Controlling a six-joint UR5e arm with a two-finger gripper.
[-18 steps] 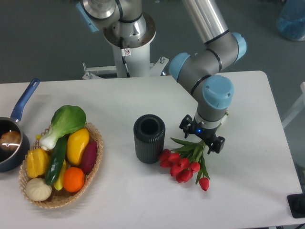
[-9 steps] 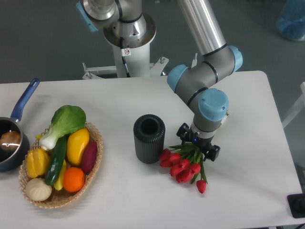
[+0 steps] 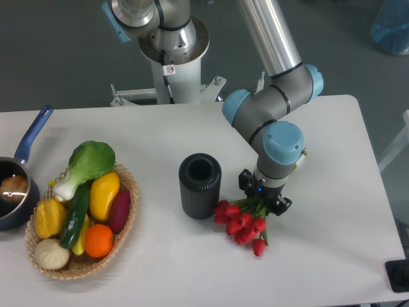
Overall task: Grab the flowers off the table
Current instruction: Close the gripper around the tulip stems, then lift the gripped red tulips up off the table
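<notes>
The flowers (image 3: 241, 222), a bunch of red tulip buds with green leaves, lie on the white table (image 3: 319, 256) just right of a dark ribbed vase (image 3: 200, 185). My gripper (image 3: 263, 201) is low over the stem end of the bunch, its fingers on either side of the leaves. The wrist hides the stems and the fingertips, so the grip itself does not show. The buds point down and left, one bud (image 3: 258, 247) hanging lowest.
A wicker basket (image 3: 124, 224) with several vegetables stands at the left. A blue-handled pan (image 3: 19, 173) sits at the far left edge. The robot base (image 3: 172, 57) is at the back. A black object (image 3: 399, 275) is at the lower right corner.
The gripper has moved down and left onto the stem end. The bunch has shifted left and drawn together, and the lowest bud has moved left.
</notes>
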